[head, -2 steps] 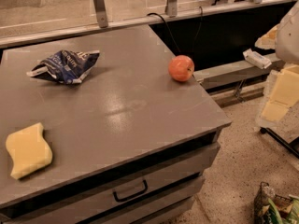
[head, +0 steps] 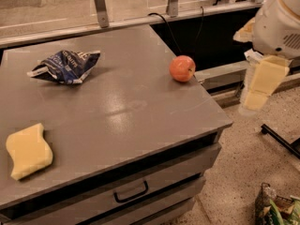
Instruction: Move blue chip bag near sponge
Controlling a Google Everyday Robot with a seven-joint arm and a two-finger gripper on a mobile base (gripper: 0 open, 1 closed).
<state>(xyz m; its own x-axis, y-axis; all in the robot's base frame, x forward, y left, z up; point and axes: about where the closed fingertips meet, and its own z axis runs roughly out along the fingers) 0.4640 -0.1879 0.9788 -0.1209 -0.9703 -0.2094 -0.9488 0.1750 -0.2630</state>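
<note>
The blue chip bag (head: 65, 66) lies crumpled at the far left of the grey table top (head: 126, 107). The pale yellow sponge (head: 28, 150) lies at the table's near left corner, well apart from the bag. My gripper (head: 259, 89) hangs off the table's right side, above the floor, far from both the bag and the sponge. It holds nothing that I can see.
An orange-red apple (head: 182, 68) sits near the table's right edge, closest to the gripper. A drawer with a dark handle (head: 131, 192) is under the table top. A railing runs behind the table. A basket of items (head: 277, 206) sits on the floor at bottom right.
The arm and gripper have moved slightly left, toward the table, and show more fully. The bag, sponge and apple have not moved.
</note>
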